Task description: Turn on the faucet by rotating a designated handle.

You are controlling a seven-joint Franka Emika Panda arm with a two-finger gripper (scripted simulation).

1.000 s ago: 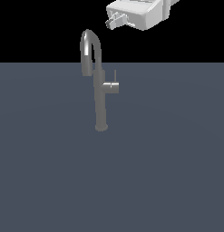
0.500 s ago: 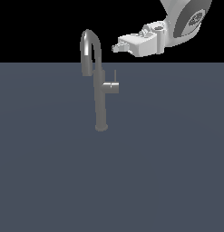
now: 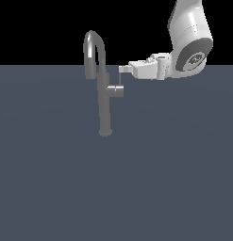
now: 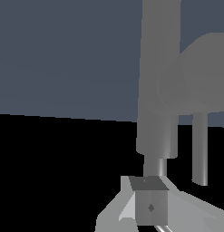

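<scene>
The grey faucet (image 3: 104,101) stands upright on the dark floor, its arched spout (image 3: 93,44) curving over to the exterior view's left. The handle (image 3: 116,91) is a short stub on the column's right side, with a thin lever rod (image 3: 121,80) rising from its end. My gripper (image 3: 123,69) lies level, pointing left, its tips right at the top of the rod. The fingers look pressed together with nothing between them. In the wrist view the fingertips (image 4: 150,206) sit close before the faucet column (image 4: 159,90), the handle stub (image 4: 202,77) and the rod (image 4: 200,152).
The white arm (image 3: 191,44) comes down from the upper right of the exterior view. A flat dark grey-blue floor (image 3: 116,188) spreads around the faucet's base (image 3: 105,132).
The arm has come down toward the faucet. The gripper went from higher up to the top of the lever rod. The faucet and handle have not moved.
</scene>
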